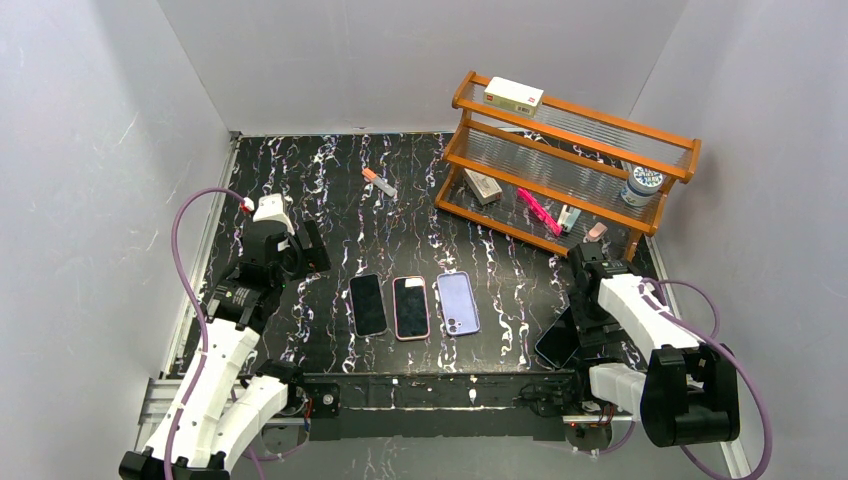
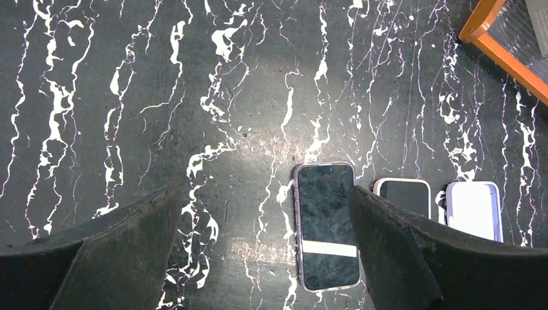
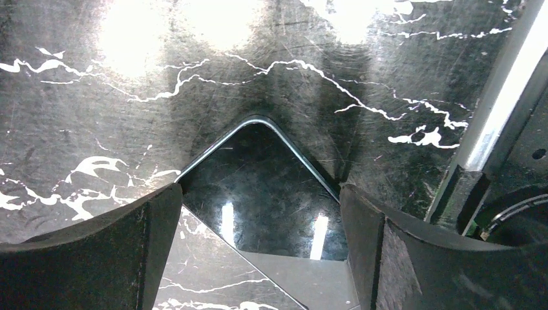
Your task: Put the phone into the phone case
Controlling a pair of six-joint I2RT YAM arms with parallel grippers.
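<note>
My right gripper [image 1: 583,322] sits at the table's near right. Its fingers are open on either side of a dark glossy phone [image 1: 556,338]. In the right wrist view the phone [image 3: 258,187] lies between the fingers [image 3: 148,226] with its far corner flat on the table. Three flat items lie in a row mid-table: a dark one with a clear rim [image 1: 367,304], a pink-rimmed one [image 1: 411,307] and a purple one [image 1: 457,302]. My left gripper [image 1: 312,252] is open and empty, hovering left of the clear-rimmed one [image 2: 326,226].
A wooden rack [image 1: 560,150] with boxes, a jar and small items stands at the back right. A small orange-and-white stick [image 1: 379,182] lies at the back centre. Grey walls close in the table on three sides. A metal rail [image 3: 497,123] runs beside my right gripper.
</note>
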